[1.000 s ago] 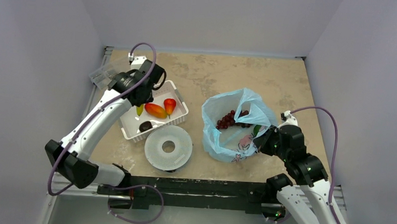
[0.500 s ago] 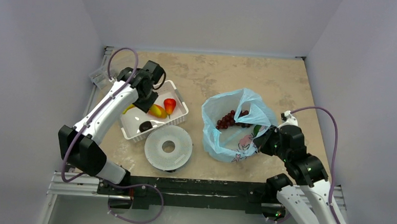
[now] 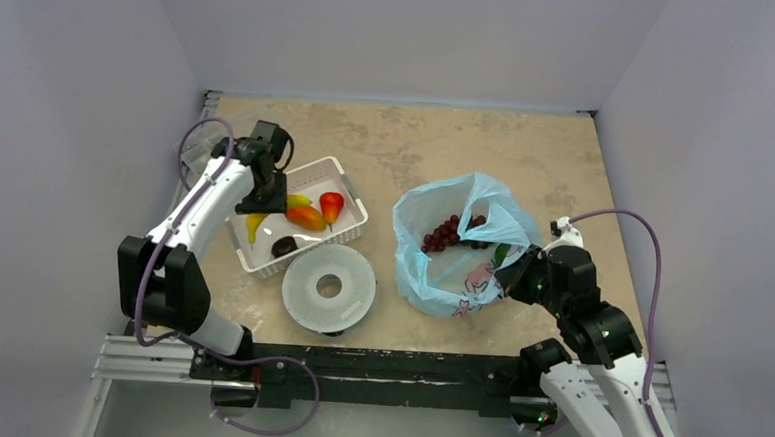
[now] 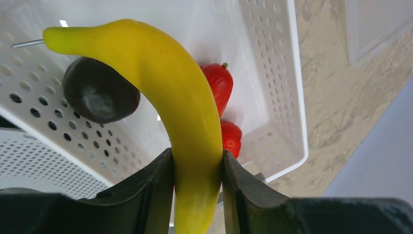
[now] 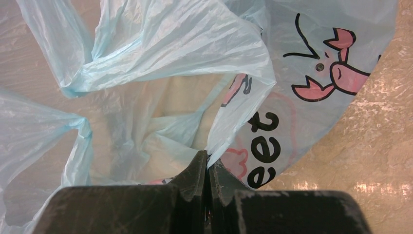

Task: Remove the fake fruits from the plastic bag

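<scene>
My left gripper (image 4: 197, 165) clamps the yellow banana (image 4: 160, 73) over the white basket (image 4: 295, 97); releasing off-centre could bounce it over the rim. My right gripper (image 5: 208, 163) pinches the plastic bag (image 5: 185, 44) at its edge, grapes (image 3: 443, 233) inside; the thin film may slip free.

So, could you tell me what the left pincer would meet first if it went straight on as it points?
Probably the smooth floor of the white basket: the left pincer, shut on the yellow banana, points into it, beside the dark fruit.

Open strip of table (image 3: 381, 228) btwn basket (image 3: 352, 189) and bag (image 3: 431, 276); disc (image 3: 309, 300) crowds basket's near side.
</scene>
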You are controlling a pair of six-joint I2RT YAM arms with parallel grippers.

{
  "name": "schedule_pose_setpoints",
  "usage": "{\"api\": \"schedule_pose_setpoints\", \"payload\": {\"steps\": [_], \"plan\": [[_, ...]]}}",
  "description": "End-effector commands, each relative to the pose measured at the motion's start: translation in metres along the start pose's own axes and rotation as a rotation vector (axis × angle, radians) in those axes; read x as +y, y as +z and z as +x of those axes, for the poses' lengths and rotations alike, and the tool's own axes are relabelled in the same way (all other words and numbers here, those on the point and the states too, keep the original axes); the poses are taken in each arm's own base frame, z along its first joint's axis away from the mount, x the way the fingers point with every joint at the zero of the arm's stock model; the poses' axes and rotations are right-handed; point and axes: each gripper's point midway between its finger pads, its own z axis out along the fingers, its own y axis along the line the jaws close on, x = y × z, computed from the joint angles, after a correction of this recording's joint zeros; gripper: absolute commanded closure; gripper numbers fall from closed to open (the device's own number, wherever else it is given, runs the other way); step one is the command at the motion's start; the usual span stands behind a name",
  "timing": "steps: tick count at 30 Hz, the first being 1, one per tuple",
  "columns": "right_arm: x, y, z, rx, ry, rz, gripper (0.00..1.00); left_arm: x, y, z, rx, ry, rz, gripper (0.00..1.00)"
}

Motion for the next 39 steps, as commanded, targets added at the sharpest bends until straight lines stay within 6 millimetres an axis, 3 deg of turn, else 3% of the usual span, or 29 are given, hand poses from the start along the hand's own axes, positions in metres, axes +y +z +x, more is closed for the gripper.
{"api": "schedule_pose_setpoints", "payload": {"steps": [1,8,13,14,15,17,20,21,28,33,39], "plan": [[0.009,-0.004,-0.013,-0.056,-0.005,-0.037,1.00,-0.020,0.018,-0.006,0.044,-0.143,0.003,1.00],[0.008,-0.004,-0.013,-0.055,-0.001,-0.031,1.00,-0.023,0.046,-0.008,0.050,-0.171,-0.081,1.00],[0.007,-0.003,-0.014,-0.058,0.002,-0.024,1.00,-0.026,0.049,-0.015,0.018,-0.153,-0.103,1.00],[0.007,-0.003,-0.014,-0.059,0.002,-0.022,1.00,-0.029,0.049,-0.017,0.014,-0.147,-0.091,0.62],[0.007,-0.003,-0.014,-0.059,0.003,-0.023,1.00,-0.031,0.048,-0.019,0.010,-0.138,-0.081,0.44],[0.006,-0.003,-0.014,-0.058,0.004,-0.020,1.00,-0.032,0.046,-0.024,0.005,-0.131,-0.074,0.26],[0.006,-0.002,-0.013,-0.056,0.003,-0.019,1.00,-0.035,0.045,-0.026,0.031,-0.113,-0.046,0.17],[0.006,-0.002,-0.013,-0.056,0.003,-0.018,1.00,-0.035,0.043,-0.025,0.043,-0.105,-0.040,0.10],[0.006,-0.001,-0.012,-0.049,0.003,-0.015,1.00,-0.041,0.019,-0.020,0.125,-0.002,0.098,0.01],[0.006,-0.001,-0.012,-0.048,0.003,-0.015,1.00,-0.038,-0.001,-0.001,0.238,0.223,0.248,0.00],[0.005,0.001,-0.011,-0.038,0.002,-0.007,1.00,0.003,-0.029,0.043,0.340,0.648,0.427,0.00]]}}
